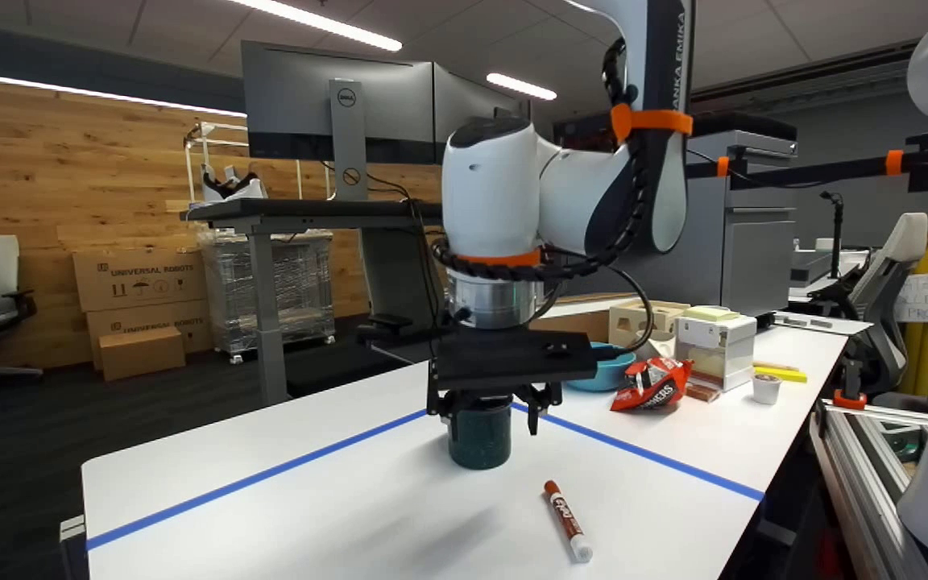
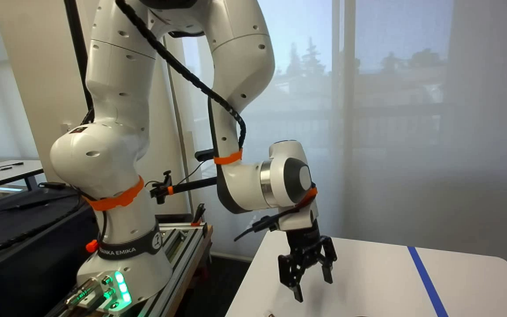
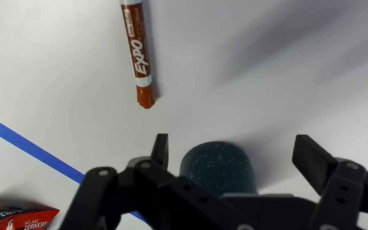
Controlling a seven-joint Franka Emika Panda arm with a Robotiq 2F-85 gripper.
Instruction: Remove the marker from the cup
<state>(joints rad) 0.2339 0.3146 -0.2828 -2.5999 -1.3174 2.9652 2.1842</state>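
Your gripper (image 2: 313, 286) hangs above a white table (image 1: 271, 515), fingers spread wide and clasping nothing. The likeliest trouble is with the cup (image 1: 480, 441), a dark teal cylinder standing close to those fingers: swing sideways or descend too soon, and a fingertip could strike its wall and topple it; bring the fingers together here, and you might pinch the cup by mistake. Brushing the marker (image 3: 138, 48) could also set its round barrel rolling. That marker, brownish red with a white end, lies on the white table outside the cup (whose inside no view shows), so the removal looks done. In the wrist view it sits beyond the fingertips, toward the upper left, touching neither gripper nor cup, with bare surface between.
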